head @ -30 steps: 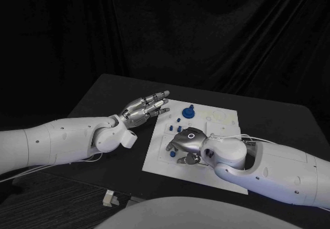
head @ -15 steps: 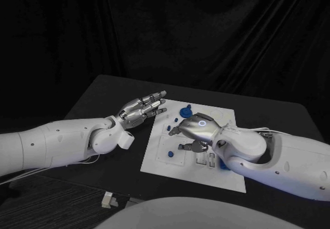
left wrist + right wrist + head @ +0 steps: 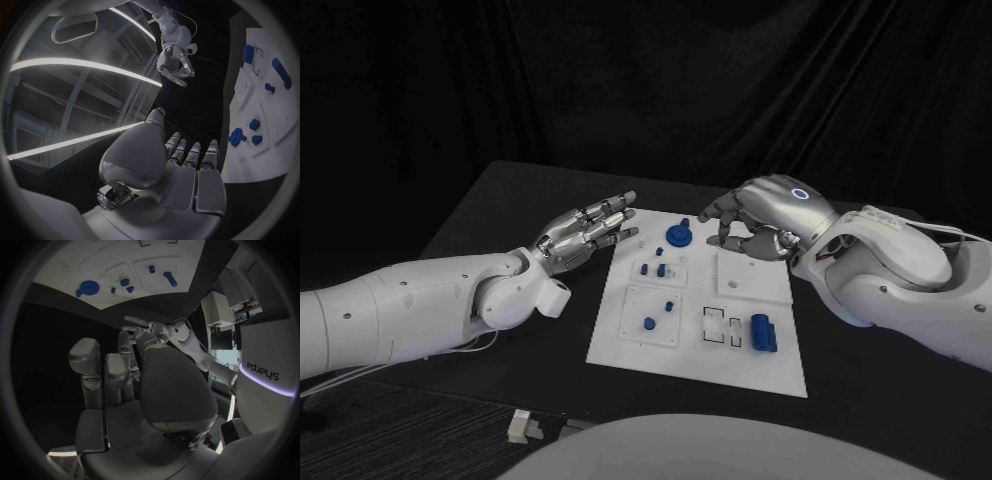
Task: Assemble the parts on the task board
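Observation:
The white task board (image 3: 733, 365) lies mid-table with blue parts on it. A round blue part (image 3: 678, 236) sits at its far end, small blue pieces (image 3: 656, 268) lie nearer the middle, and a long blue piece (image 3: 762, 332) lies on the right side. My right hand (image 3: 759, 220) hovers above the board's far right corner, fingers loosely bent, holding nothing. My left hand (image 3: 589, 232) floats just left of the board, palm sideways and fingers spread. The right wrist view shows the right hand (image 3: 125, 390) empty, with the board (image 3: 94, 270) and the round part (image 3: 87, 289) beyond it.
The black table (image 3: 516, 200) extends left and behind the board. The left wrist view shows the left hand (image 3: 181, 170) beside the board (image 3: 262, 115), with the right hand (image 3: 175, 50) raised across from it.
My right hand has lifted off the board's middle and moved to its far right corner, uncovering the long blue piece. The left hand has barely shifted.

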`<state>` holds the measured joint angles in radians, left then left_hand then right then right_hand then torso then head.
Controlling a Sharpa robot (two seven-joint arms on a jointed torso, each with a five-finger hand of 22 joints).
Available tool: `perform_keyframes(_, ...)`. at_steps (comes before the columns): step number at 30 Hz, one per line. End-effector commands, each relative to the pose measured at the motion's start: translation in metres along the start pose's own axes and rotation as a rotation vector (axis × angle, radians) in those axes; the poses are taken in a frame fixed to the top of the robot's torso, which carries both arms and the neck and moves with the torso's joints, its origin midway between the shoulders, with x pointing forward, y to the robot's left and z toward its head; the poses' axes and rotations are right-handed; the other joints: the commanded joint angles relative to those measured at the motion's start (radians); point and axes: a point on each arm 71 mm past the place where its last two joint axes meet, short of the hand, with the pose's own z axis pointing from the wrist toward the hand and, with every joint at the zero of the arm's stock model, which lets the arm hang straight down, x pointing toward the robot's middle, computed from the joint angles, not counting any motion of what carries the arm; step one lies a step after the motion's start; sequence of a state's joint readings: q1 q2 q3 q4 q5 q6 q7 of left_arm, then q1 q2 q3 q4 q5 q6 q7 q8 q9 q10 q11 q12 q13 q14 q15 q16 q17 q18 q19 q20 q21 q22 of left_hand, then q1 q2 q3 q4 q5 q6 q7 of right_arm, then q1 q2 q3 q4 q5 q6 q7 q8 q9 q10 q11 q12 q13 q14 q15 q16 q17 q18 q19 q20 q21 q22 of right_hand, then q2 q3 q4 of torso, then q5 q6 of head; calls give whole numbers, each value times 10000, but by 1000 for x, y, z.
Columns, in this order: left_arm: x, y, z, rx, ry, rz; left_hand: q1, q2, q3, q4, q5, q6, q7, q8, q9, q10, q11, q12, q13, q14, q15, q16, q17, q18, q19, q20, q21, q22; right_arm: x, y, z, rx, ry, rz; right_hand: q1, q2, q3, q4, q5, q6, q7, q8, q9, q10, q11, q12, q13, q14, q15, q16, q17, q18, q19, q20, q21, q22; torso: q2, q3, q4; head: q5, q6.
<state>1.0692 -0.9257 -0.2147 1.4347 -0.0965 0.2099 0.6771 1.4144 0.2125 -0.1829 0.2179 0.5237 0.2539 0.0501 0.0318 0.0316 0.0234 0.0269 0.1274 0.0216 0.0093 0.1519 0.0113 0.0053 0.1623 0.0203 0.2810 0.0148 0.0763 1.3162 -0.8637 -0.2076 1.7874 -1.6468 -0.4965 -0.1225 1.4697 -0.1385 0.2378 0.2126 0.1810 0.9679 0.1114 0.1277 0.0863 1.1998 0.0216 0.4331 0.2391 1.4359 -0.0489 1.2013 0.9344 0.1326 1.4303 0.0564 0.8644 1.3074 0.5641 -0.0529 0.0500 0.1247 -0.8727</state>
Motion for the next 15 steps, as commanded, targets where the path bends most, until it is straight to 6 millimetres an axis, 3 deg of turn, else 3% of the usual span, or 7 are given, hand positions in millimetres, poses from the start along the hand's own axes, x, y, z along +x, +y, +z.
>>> perform_keyframes(1, 2, -1, 0, 215, 18, -83, -18, 72, -52, -4, 57, 11, 17, 25, 16, -20, 61, 26, 11, -6, 49, 42, 8, 163, -26, -5, -12, 7, -4, -15, -6, 1303, -194, 1721, -74, -131, 21, 112, -169, 215, -32, 65, 14, -380, -47, 1251, 950, -85, -70, -179, -214, -160, -117, -36, -199, 1084, 2, -2, -2, -174, 1)
perform_keyframes(5, 2, -1, 0, 215, 7, -75, -18, 72, -52, -4, 57, 11, 17, 25, 16, -20, 61, 26, 11, -6, 49, 42, 8, 163, -26, -5, -12, 7, -1, -25, -12, 1854, 172, 2001, -298, -184, -150, 259, -394, 698, -144, 356, 176, -1083, -9, 2794, 2199, -190, -62, -370, -465, -113, -236, -5, -532, 1011, -12, -6, -9, -233, 1)
perform_keyframes(6, 2, -1, 0, 214, 6, -74, -18, 72, -52, -4, 57, 11, 17, 25, 16, -20, 61, 26, 11, -6, 49, 42, 8, 163, -26, -5, -12, 7, 0, -26, -13, 1907, 276, 2029, -339, -161, -166, 301, -412, 554, -115, 291, 165, -1215, -96, 3124, 2466, -209, -93, -396, -497, -102, -252, -20, -585, 1002, -11, -5, -10, -240, 1)
perform_keyframes(9, 2, -1, 1, 214, 13, -78, -18, 72, -52, -4, 57, 11, 17, 25, 16, -20, 61, 26, 11, -6, 49, 42, 8, 163, -26, -5, -12, 7, 5, -24, -14, 1826, 518, 2009, -347, -107, -193, 326, -385, 493, -314, 300, 216, -1474, -240, 4229, 3326, -350, -225, -534, -664, -41, -373, -132, -870, 949, -2, -4, -9, -251, 1)
perform_keyframes(11, 2, -1, 1, 214, 23, -85, -18, 72, -52, -4, 57, 11, 17, 25, 16, -20, 61, 26, 11, -6, 49, 42, 8, 163, -26, -5, -12, 7, 8, -22, -13, 1677, 628, 1945, -367, -121, -255, 326, -443, 357, -338, 235, 212, -369, -323, 6284, 5717, -349, -227, -503, -616, -47, -399, -154, -945, 939, 6, -3, -10, -250, 1)
perform_keyframes(12, 2, -1, 1, 216, 29, -88, -17, 66, -57, -6, 55, 18, 14, 28, 17, -16, 61, 33, 12, -3, 44, 48, 10, 164, -24, -6, -10, 10, 10, -20, -12, 1563, 697, 1888, -377, -109, -294, 328, -443, 265, -403, 173, 197, 529, -402, 7707, 7456, 173, -294, 691, 1254, -132, -245, -204, -378, 1070, 10, -1, -11, -248, 1)
perform_keyframes(15, 3, -1, 1, 219, 37, -95, -17, 66, -57, -6, 55, 18, 14, 28, 17, -16, 61, 33, 12, -3, 44, 48, 10, 164, -24, -6, -10, 10, 20, -12, -10, 1072, 991, 1620, -480, -55, -355, 403, -418, 149, -484, 34, 141, 1463, -531, 8807, 8796, 866, -411, 2300, 3880, -451, 340, -332, 1737, 1507, 20, 1, -8, -224, 1)
